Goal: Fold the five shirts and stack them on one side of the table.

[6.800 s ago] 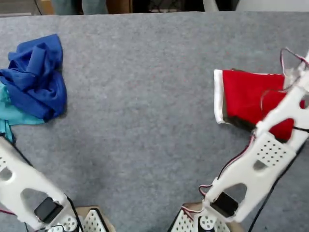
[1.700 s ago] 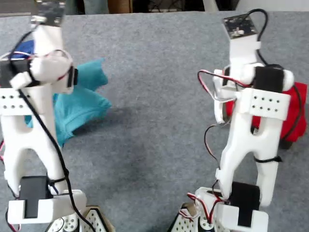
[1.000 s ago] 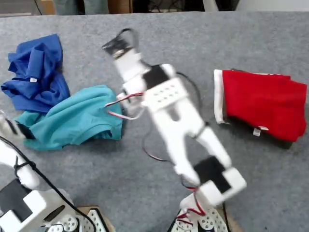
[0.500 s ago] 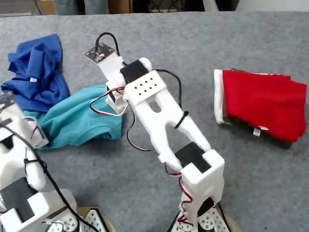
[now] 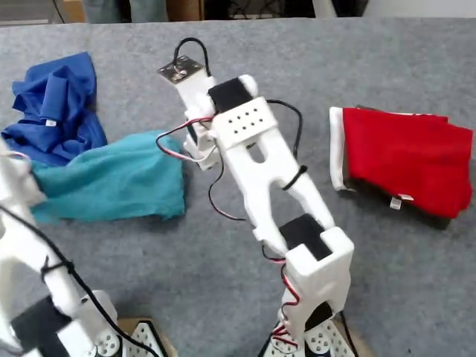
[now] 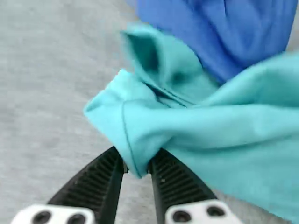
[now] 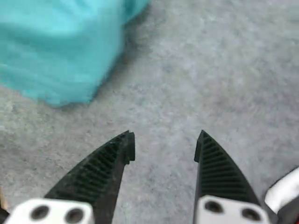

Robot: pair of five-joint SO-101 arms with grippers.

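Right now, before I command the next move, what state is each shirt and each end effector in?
teal shirt: unfolded, partly spread, one bunched edge pinched by the left end effector.
blue shirt: unfolded, crumpled in a heap, touching the teal shirt.
red shirt: folded, lying flat.
left end effector: shut on the teal shirt.
right end effector: open, empty, beside the teal shirt.

Shirts (image 5: 111, 186) on grey table (image 5: 349, 59)

A teal shirt (image 5: 111, 186), blue shirt (image 5: 56, 104), red shirt (image 5: 401, 160), grey table (image 5: 171, 282).
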